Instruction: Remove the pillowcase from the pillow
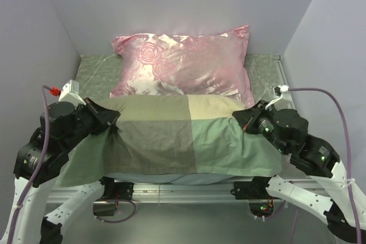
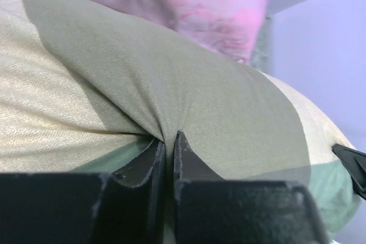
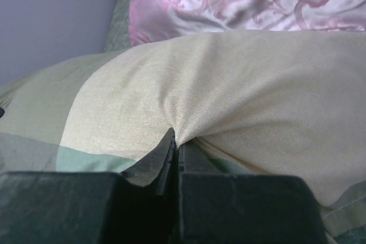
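Both sides pinch the checked pillowcase (image 1: 183,135).
The left jaws and right jaws each squeeze a fold of it. It is held up above the surface (image 1: 94,67), just in front of the pink pillow (image 1: 189,61).

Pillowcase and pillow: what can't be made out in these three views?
Pillow: hidden in every view by the pillowcase.
Pale strip under its near edge, top view: shadowed, lining or pillow unclear.
Left gripper and right gripper, wrist views: cloth folds hide how much is pinched.
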